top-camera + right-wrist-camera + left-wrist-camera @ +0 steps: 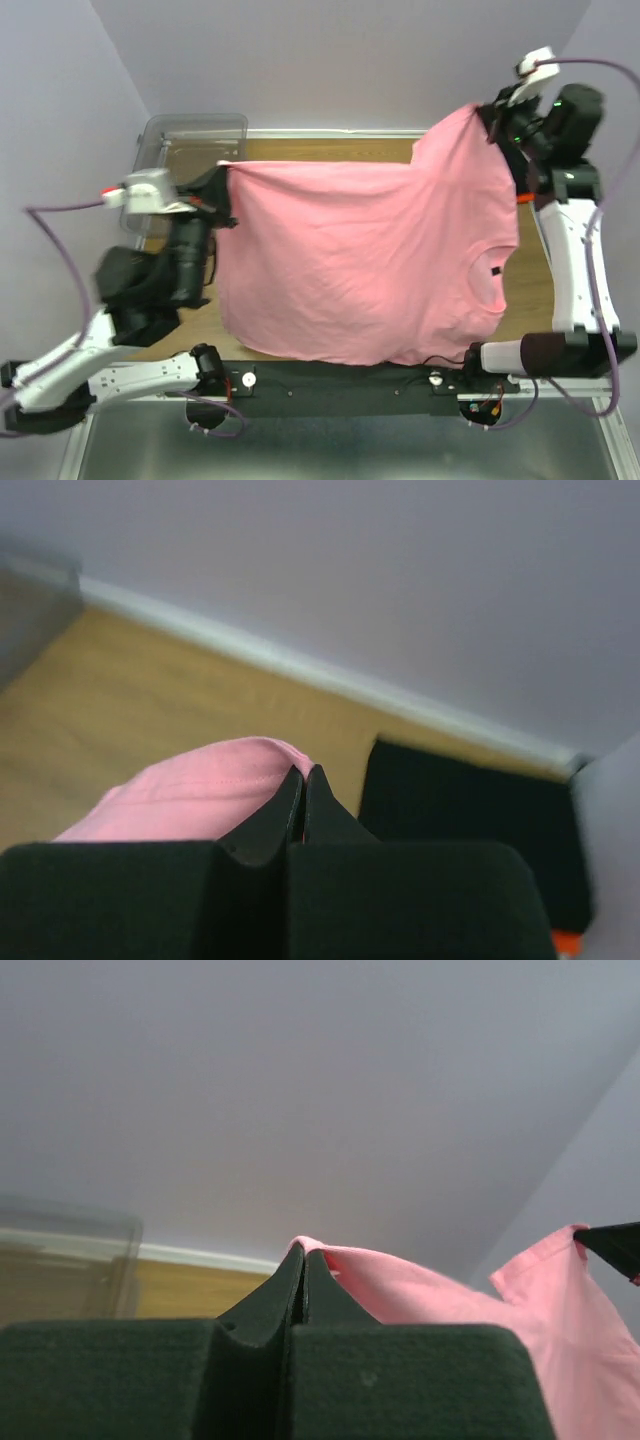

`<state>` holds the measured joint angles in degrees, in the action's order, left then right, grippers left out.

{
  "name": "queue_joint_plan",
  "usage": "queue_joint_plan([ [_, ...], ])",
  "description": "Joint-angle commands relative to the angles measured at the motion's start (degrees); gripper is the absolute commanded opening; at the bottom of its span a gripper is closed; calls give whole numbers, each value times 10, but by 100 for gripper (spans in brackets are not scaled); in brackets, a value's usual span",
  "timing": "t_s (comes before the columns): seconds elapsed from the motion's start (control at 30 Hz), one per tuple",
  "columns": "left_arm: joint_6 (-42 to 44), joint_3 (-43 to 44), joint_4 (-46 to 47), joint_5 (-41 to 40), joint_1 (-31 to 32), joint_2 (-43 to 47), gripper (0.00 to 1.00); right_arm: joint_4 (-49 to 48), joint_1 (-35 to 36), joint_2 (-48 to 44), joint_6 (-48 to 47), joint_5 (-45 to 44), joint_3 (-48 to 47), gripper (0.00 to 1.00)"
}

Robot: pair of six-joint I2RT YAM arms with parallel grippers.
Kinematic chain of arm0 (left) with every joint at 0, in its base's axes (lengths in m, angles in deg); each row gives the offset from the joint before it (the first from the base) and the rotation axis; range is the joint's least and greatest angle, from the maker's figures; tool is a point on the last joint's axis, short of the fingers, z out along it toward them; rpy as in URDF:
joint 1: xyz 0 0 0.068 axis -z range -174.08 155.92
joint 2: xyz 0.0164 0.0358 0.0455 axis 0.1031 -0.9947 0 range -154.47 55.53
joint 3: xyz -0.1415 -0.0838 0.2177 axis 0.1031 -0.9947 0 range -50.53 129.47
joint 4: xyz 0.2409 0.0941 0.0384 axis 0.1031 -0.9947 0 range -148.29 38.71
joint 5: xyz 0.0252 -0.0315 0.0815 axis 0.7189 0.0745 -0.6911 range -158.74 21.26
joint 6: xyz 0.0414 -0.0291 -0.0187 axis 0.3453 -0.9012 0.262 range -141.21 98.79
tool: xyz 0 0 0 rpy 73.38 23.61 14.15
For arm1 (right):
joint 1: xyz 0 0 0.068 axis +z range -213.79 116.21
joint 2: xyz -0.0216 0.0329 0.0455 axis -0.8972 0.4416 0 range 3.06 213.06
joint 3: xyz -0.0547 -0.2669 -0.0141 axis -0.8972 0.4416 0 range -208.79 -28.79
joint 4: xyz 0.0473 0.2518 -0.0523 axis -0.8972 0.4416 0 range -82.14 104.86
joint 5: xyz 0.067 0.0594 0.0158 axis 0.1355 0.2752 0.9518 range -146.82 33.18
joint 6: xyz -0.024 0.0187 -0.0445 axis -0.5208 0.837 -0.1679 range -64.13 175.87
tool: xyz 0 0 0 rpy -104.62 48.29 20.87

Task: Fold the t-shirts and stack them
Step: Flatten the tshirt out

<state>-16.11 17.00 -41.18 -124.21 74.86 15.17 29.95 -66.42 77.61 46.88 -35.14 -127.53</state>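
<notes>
Plain pink cloth t-shirt (pixel 360 260) stretched between two arms
The left tool (pixel 224 172) and right tool (pixel 487 112) each pinch tight on its upper edge, the shirt hanging spread above the light wooden counter (pixel 330 150), neck toward the right

Nothing readable anywhere in these views. The pink shirt (pixel 360 270) shows a small dark neck label (pixel 493 272) at its collar, but it is a mere speck from above, too small to make out any lettering.
</notes>
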Motion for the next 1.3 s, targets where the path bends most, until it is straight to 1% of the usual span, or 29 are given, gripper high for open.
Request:
queue_joint_plan([
  [0.0, -221, -81, -115, 105, -203, -78, 0, -81, -3, 33, 20, 85, 134, 1],
  [0.03, -282, -104, -119, 174, -260, -125, 0, -113, -3, 64, 24, 99, 174, 1],
  [0.07, -315, -128, -111, 287, -321, -152, 0, -132, -2, 82, 30, 110, 191, 0],
  [0.1, -330, -170, -69, 342, -399, -214, 0, -161, -1, 107, 30, 123, 202, 1],
  [0.13, -341, -180, -60, 385, -433, -251, 0, -172, 1, 129, 30, 129, 209, 1],
  [0.17, -370, -181, -53, 439, -455, -289, 0, -179, 2, 183, 29, 132, 211, 1],
  [0.2, -370, -179, -39, 459, -470, -325, 0, -184, 5, 211, 27, 137, 203, 1],
  [0.23, -375, -164, -20, 468, -486, -395, 0, -186, 6, 237, 28, 144, 190, 1],
  [0.27, -374, -152, -12, 485, -493, -428, 0, -185, 6, 287, 29, 145, 168, 1],
  [0.3, -372, -118, -10, 493, -498, -492, 0, -184, 6, 306, 30, 142, 156, 1],
  [0.37, -363, -79, -20, 510, -510, -548, 0, -185, 7, 333, 32, 131, 139, 1],
  [0.4, -354, -36, -40, 506, -513, -592, 0, -185, 7, 348, 35, 119, 125, 1],
  [0.43, -350, -19, -47, 503, -515, -606, 0, -185, 7, 352, 34, 116, 121, 1],
  [0.5, -341, 15, -54, 478, -522, -625, 0, -186, 7, 358, 34, 111, 114, 1],
  [0.6, -324, 38, -58, 451, -529, -646, 0, -186, 7, 359, 37, 115, 99, 1],
  [0.7, -309, 87, -81, 443, -537, -679, 0, -185, 7, 365, 51, 98, 69, 1],
  [0.83, -305, 107, -90, 432, -544, -709, 0, -184, 7, 352, 65, 79, 43, 1],
  [0.97, -298, 129, -93, 423, -551, -725, 0, -185, 7, 334, 63, 58, 40, 1],
  [1.0, -295, 145, -97, 423, -553, -730, 0, -185, 7, 332, 61, 57, 42, 1],
  [1.27, -280, 221, -125, 436, -558, -786, 0, -185, 7, 331, 58, 79, 65, 1],
])
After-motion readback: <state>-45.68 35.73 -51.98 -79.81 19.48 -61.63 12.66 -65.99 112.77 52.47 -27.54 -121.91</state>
